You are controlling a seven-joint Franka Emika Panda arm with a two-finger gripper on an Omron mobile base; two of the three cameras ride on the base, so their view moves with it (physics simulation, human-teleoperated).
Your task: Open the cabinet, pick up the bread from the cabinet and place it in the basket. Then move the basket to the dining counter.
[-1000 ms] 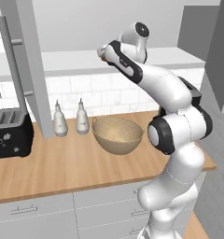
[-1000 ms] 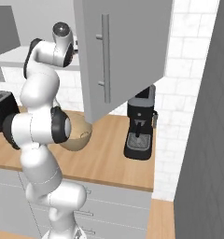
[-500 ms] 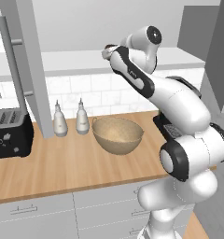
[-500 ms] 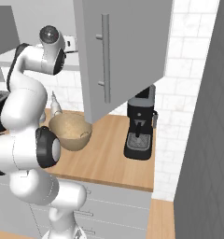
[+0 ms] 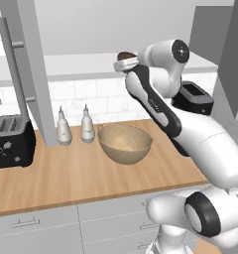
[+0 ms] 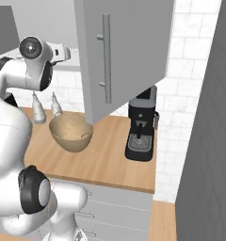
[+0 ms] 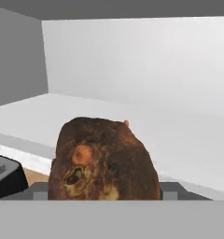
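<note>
Bread at the shelf edge, upper middle of the left base frame.
Gripper [image 5: 125, 63] wide around the bread [image 7: 103, 161], clamped, fingertips hidden. Could drop it short of the basket [image 5: 125, 144] at frame centre.

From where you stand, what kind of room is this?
It looks like a home kitchen, computer-rendered. A toaster and a coffee machine stand on a wooden worktop backed by white tiles, with grey drawers below and an open wall cabinet above.
</note>
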